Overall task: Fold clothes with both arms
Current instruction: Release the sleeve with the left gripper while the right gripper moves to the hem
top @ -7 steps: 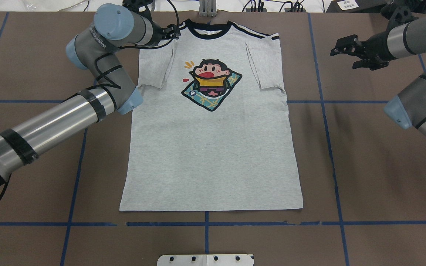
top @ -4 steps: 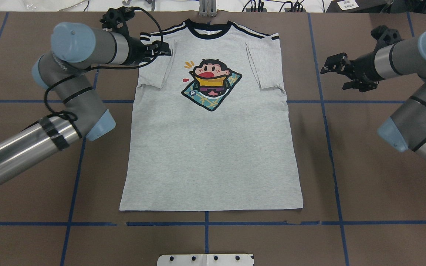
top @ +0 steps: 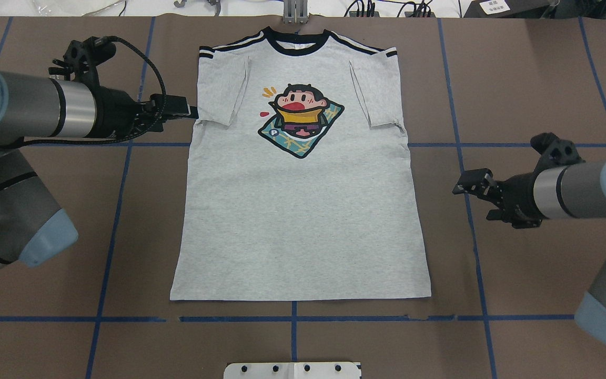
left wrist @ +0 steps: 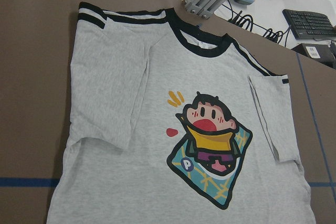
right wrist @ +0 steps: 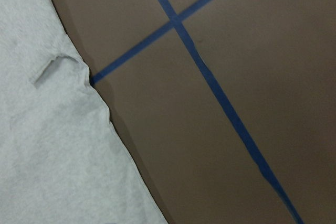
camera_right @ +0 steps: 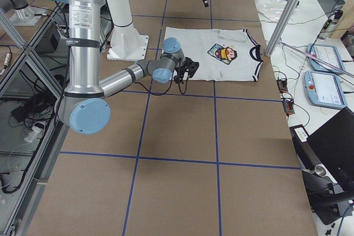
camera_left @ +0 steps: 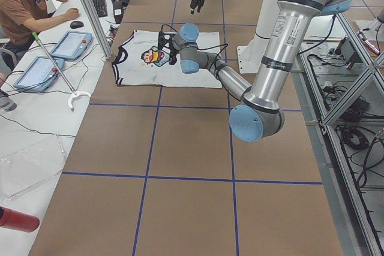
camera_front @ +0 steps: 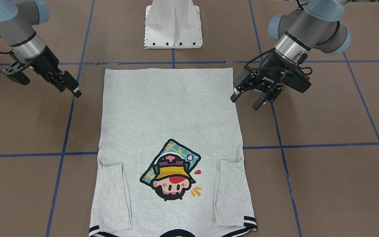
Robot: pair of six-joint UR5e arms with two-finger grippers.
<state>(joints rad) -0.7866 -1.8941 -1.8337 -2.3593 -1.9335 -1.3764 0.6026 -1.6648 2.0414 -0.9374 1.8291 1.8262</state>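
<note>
Both the black left gripper (camera_front: 244, 102) and right gripper (top: 472, 201) flank the grey cartoon-print T-shirt (top: 298, 210), fingers spread, seemingly to grasp its sides.

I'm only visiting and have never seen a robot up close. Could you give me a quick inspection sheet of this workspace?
Surface: brown table, flat, marked with a blue tape grid.
Job's things: grey T-shirt lying flat, print up, both sleeves folded inward, body not yet folded.
Clutter: nothing seen.
Claws: left claw open, well above the shirt's side edge; right claw open, apart from the opposite edge. Neither holds cloth.
Cables: black cable looped above the left wrist.
Surroundings: a person seated at a side bench with tablets; white robot base.
</note>
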